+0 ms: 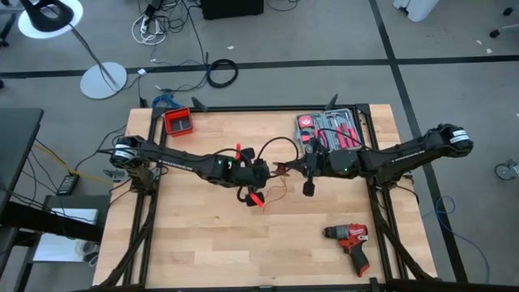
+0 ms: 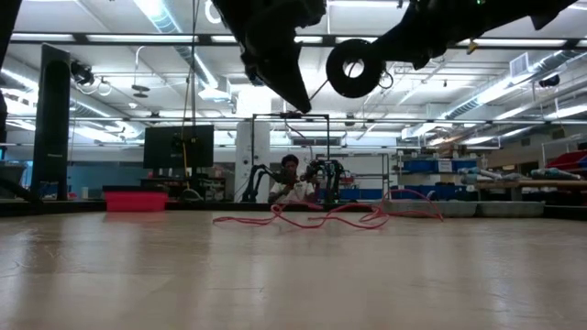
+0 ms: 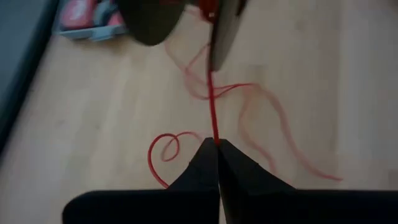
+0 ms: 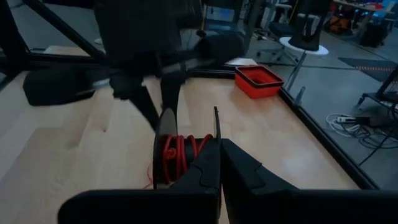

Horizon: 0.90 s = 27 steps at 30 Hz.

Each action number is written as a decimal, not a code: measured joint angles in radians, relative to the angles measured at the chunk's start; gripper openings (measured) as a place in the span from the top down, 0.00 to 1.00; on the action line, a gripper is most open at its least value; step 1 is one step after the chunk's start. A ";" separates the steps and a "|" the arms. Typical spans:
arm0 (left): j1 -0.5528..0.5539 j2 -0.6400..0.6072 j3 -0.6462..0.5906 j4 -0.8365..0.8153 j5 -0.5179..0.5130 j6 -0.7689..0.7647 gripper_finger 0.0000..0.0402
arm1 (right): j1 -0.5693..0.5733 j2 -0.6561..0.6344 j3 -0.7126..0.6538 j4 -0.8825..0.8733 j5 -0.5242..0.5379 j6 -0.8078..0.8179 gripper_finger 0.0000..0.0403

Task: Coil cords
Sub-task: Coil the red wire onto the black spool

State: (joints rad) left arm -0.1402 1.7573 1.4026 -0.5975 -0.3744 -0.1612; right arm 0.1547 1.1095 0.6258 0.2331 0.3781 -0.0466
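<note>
Red cords: your cords (image 1: 272, 180) sit near the table's centre, a thin red strand trailing in loose loops on the wood (image 3: 249, 118) toward 6 o'clock of the two grippers, with a small red tab fixed to the left gripper itself.
Left gripper: you have the left gripper (image 1: 263, 172) at mid-table, fingers pressed together on a red strand that runs taut away from the tips (image 3: 213, 109) — the wrist view shows no gap between them.
Right gripper: your right gripper (image 1: 308, 166) meets the left one at centre, at its 3 o'clock; its fingers (image 4: 205, 163) are closed together, with red wire wound in several turns on a spool (image 4: 180, 152) right in front of the tips. The fingers pinch the spool by its rim.
Table: light wooden table (image 1: 203, 251) — red drill (image 1: 350, 239) at 4 o'clock, red bin (image 1: 178, 122) at 10 o'clock, tool case (image 1: 328, 130) at 1 o'clock.
Background: a person (image 2: 292, 179) sits far behind the table in the low view.
</note>
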 joint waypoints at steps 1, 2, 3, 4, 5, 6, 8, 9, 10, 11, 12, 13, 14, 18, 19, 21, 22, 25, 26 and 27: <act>0.000 0.000 -0.008 0.022 0.012 -0.005 1.00 | -0.001 -0.001 0.000 0.000 -0.002 0.002 1.00; 0.000 0.000 -0.016 0.040 0.015 -0.009 0.99 | -0.001 -0.001 0.000 0.000 -0.002 0.004 1.00; 0.000 0.000 -0.023 0.054 0.016 -0.015 0.99 | -0.002 -0.001 0.000 -0.003 -0.001 0.009 1.00; 0.000 0.000 -0.030 0.068 0.018 -0.023 0.97 | -0.002 -0.002 0.000 -0.007 -0.001 0.014 1.00; 0.000 0.000 -0.035 0.078 0.019 -0.028 0.95 | -0.002 -0.002 0.000 -0.008 -0.001 0.017 1.00; 0.000 0.000 -0.041 0.079 0.023 -0.033 0.92 | -0.002 -0.002 0.000 -0.007 0.002 0.019 1.00; 0.000 0.000 -0.057 0.079 0.024 -0.060 0.85 | -0.004 -0.004 0.000 -0.006 0.009 0.020 1.00; 0.000 0.001 -0.067 0.085 0.024 -0.077 0.82 | -0.004 -0.004 0.000 -0.007 0.014 0.020 1.00; 0.000 0.001 -0.080 0.091 0.024 -0.088 0.78 | -0.004 -0.004 0.000 -0.009 0.024 0.020 1.00; 0.000 0.001 -0.094 0.093 0.024 -0.105 0.76 | -0.006 -0.004 0.000 -0.010 0.034 0.020 1.00; 0.000 0.001 -0.108 0.095 0.020 -0.116 0.73 | -0.007 -0.004 0.000 -0.013 0.047 0.020 1.00; -0.003 0.001 -0.122 0.100 0.013 -0.129 0.71 | -0.009 -0.004 0.000 -0.018 0.057 0.020 1.00; -0.006 0.002 -0.134 0.102 -0.001 -0.136 0.70 | -0.011 -0.004 0.000 -0.022 0.065 0.020 1.00; -0.024 0.002 -0.161 0.134 -0.064 -0.152 0.69 | -0.021 -0.007 0.000 -0.031 0.067 0.039 1.00; -0.029 0.002 -0.165 0.135 -0.083 -0.157 0.69 | -0.022 -0.010 0.000 -0.034 0.066 0.049 1.00; -0.041 0.002 -0.165 0.138 -0.133 -0.162 0.69 | -0.022 -0.025 0.000 -0.056 0.067 0.063 1.00; -0.049 0.002 -0.165 0.147 -0.165 -0.163 0.68 | -0.022 -0.033 0.000 -0.058 0.066 0.073 1.00; -0.071 0.002 -0.165 0.197 -0.246 -0.165 0.68 | -0.022 -0.067 0.000 -0.077 0.066 0.110 1.00; -0.076 0.002 -0.165 0.225 -0.257 -0.165 0.68 | -0.022 -0.079 0.000 -0.078 0.068 0.121 1.00; -0.078 0.002 -0.165 0.252 -0.262 -0.165 0.68 | -0.022 -0.093 0.000 -0.076 0.074 0.131 1.00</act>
State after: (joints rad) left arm -0.2182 1.7588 1.2378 -0.3453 -0.6365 -0.3264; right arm 0.1329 1.0169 0.6262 0.1566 0.4518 0.0841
